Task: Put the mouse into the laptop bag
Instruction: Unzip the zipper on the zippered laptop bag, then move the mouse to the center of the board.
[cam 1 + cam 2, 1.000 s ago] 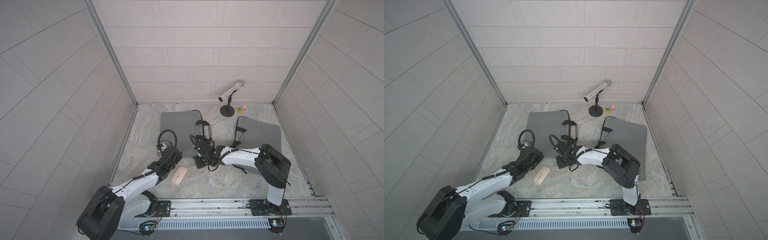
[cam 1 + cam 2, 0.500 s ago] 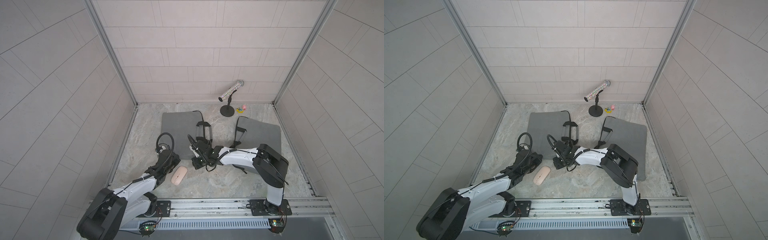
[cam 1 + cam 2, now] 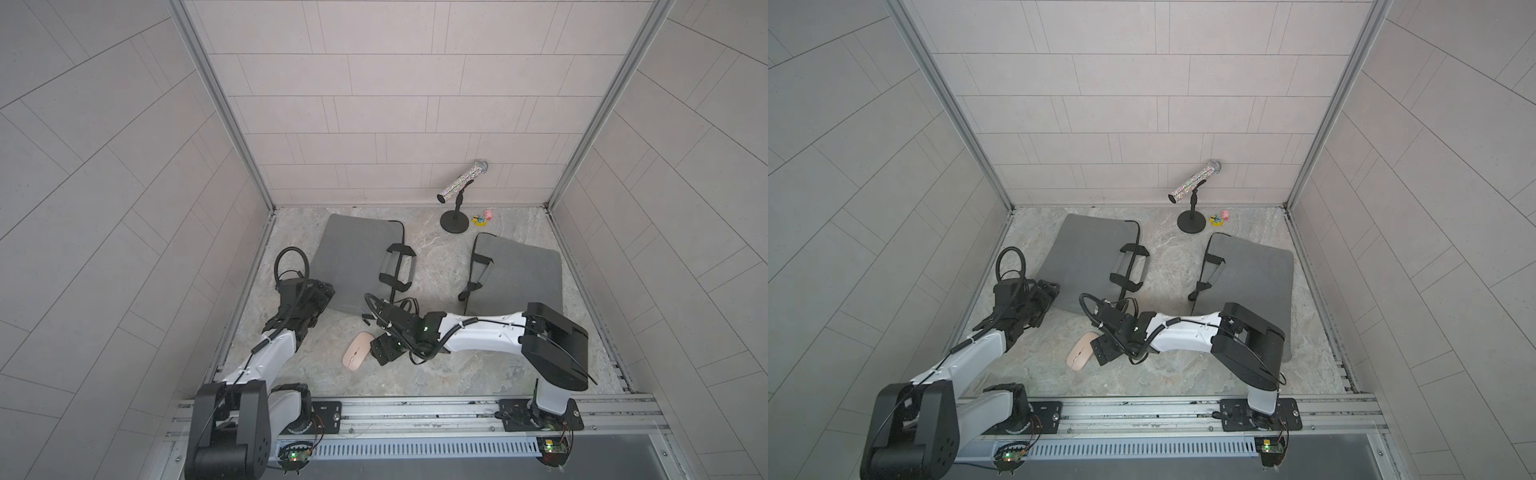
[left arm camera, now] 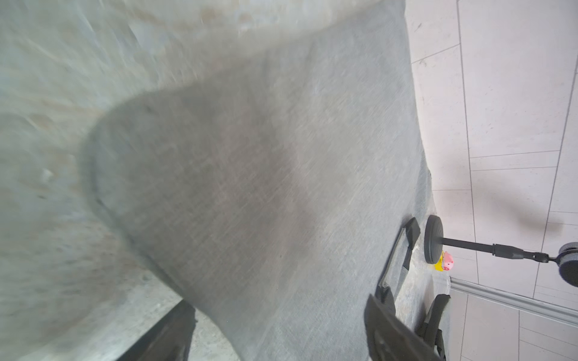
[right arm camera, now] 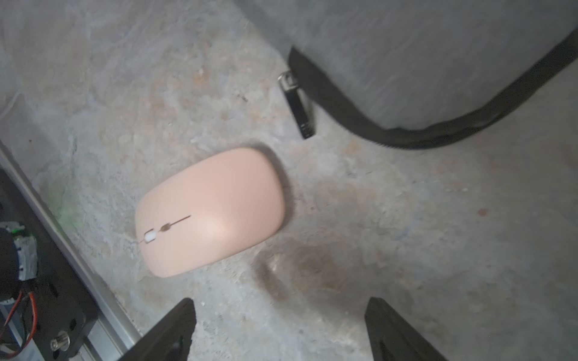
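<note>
Setting: A tiled cell with a marbled grey surface point(image 3: 436, 374). Two arms reach in from the front rail at 6 o'clock, and the back wall stands at 12.
Mouse: The pale pink mouse point(image 3: 356, 350) lies bare on the surface, front of centre, outside any bag and gripped by nothing.
Its axis: The long axis runs from about 1 o'clock to 7 o'clock, wheel end toward the rail.
Laptop bag: The grey laptop bag point(image 3: 353, 257) lies flat at 12 o'clock of the mouse, near it. Its zipper pull point(image 5: 297, 103) rests on the surface by the bag's near corner. Whether the mouth gapes I cannot tell.
Second bag: A second grey bag point(image 3: 519, 278) lies well apart, at 2 o'clock.
Right hand: The right hand point(image 3: 385, 351), fingers spread and empty, sits low just beside the mouse. The mouse is at its 9 o'clock, ahead of the fingertips and not between them.
Left hand: The left hand point(image 3: 320, 291), likewise spread and empty, hangs over the bag's near left corner, at about 11 o'clock of the mouse.
Nearer arm: The right, plainly.
Reading: The pick looks not yet begun. The fingers would need to straddle the mouse's short width, across that 1-to-7 line.
Backdrop: A glittery microphone point(image 3: 459, 191) on a stand at 1 o'clock.
</note>
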Controlling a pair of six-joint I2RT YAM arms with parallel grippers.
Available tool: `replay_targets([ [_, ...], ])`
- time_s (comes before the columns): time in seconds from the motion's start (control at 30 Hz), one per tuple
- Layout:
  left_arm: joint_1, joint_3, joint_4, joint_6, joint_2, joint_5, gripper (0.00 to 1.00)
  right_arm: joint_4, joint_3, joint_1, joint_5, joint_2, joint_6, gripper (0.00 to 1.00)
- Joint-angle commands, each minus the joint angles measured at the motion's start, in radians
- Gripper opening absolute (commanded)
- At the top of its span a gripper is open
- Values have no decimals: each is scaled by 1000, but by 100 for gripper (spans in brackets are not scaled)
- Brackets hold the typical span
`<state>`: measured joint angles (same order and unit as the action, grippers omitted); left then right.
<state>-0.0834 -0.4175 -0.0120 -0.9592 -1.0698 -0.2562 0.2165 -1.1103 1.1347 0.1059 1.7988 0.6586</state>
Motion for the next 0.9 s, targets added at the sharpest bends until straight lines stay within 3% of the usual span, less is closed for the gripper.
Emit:
replay_targets([
  [0.0, -53, -49, 234, 54, 98, 43, 91, 60, -28, 2, -96, -22, 17, 88],
  [0.07, -67, -80, 345, 65, 169, 84, 93, 100, -55, 20, -140, -23, 28, 90],
  [0.1, -75, -97, 400, 66, 208, 102, 93, 136, -80, 39, -180, -15, 42, 99],
  [0.23, -114, -184, 614, 66, 313, 176, 98, 211, -177, 109, -253, 50, 99, 100],
  [0.47, -180, -371, 896, 127, 198, 184, 99, 415, -429, 153, -399, 276, 162, 100],
  [0.63, -189, -401, 903, 146, 174, 149, 98, 490, -532, 155, -460, 394, 187, 100],
  [0.87, -189, -351, 823, 155, 244, 171, 98, 474, -403, 154, -505, 328, 204, 100],
])
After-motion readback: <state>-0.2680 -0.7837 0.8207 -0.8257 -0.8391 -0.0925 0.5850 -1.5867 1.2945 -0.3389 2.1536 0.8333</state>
